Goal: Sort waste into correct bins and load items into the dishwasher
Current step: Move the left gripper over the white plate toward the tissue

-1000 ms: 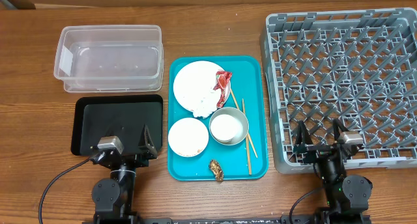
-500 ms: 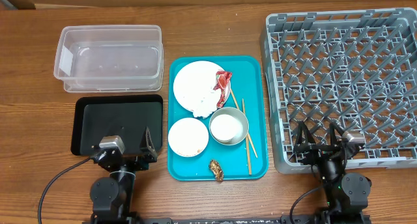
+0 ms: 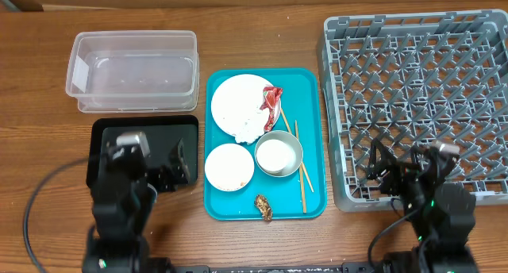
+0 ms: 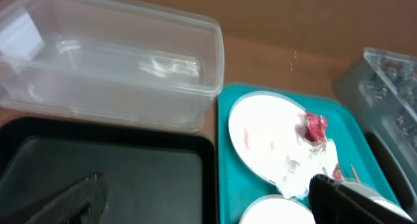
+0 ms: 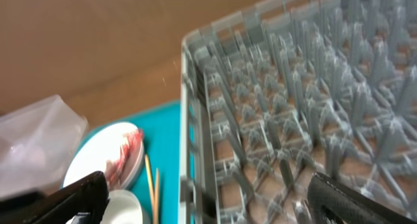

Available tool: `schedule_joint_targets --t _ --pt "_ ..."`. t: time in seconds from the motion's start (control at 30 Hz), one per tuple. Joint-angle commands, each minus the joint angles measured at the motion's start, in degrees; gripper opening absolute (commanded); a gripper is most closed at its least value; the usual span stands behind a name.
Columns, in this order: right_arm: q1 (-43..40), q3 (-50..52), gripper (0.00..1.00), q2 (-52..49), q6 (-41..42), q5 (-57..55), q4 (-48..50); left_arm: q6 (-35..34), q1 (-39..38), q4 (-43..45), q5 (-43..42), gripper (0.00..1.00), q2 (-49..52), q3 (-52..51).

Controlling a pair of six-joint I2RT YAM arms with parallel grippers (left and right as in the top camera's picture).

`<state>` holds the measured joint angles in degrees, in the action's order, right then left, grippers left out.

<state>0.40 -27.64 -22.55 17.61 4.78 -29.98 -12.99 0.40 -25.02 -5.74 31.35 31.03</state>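
Overhead view of a wooden counter (image 3: 262, 35). At far left a clear plastic tub (image 3: 131, 74) sits at the back, and a shallow black tray (image 3: 111, 150) sits just in front of it. The left hand (image 3: 151, 163) is above the black tray's near side, fingers spread wide, gripping nothing.

In the middle lies a teal tray (image 3: 305, 82). At its back is a large white plate (image 3: 238, 102). A red crumpled wrapper (image 3: 272, 98) lies on the plate's right edge and a crumpled white napkin (image 3: 250, 130) on its front edge. In front of the plate are a smaller white dish (image 3: 229, 167) and, to its right, a metal-rimmed bowl (image 3: 279, 155). Thin wooden chopsticks (image 3: 302, 174) lie beside the bowl. A small brown food lump (image 3: 263, 208) is at the tray's near edge.

At right is a large grey dish rack (image 3: 421, 90) with upright pegs. The right hand (image 3: 399, 174) is above its near edge, fingers spread, holding nothing.
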Motion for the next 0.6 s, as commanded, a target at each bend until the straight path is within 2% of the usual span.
schedule_joint_targets --t 0.0,0.1,0.27,0.57 --pt "-0.1 -9.6 1.00 -8.5 0.2 1.7 -6.6 1.7 0.3 -6.8 -4.9 1.00 10.1 11.3" --pt "-0.1 -17.7 1.00 -17.0 -0.3 0.8 -14.9 1.7 0.3 -17.2 -4.9 1.00 18.1 21.4" --pt "-0.1 -25.1 1.00 -26.3 -0.4 -0.5 -20.7 1.7 0.3 -29.9 -1.9 1.00 26.1 33.8" --pt "-0.1 -26.7 1.00 -30.3 -0.4 -0.4 -23.3 1.3 0.3 -33.0 -1.5 1.00 28.6 35.3"
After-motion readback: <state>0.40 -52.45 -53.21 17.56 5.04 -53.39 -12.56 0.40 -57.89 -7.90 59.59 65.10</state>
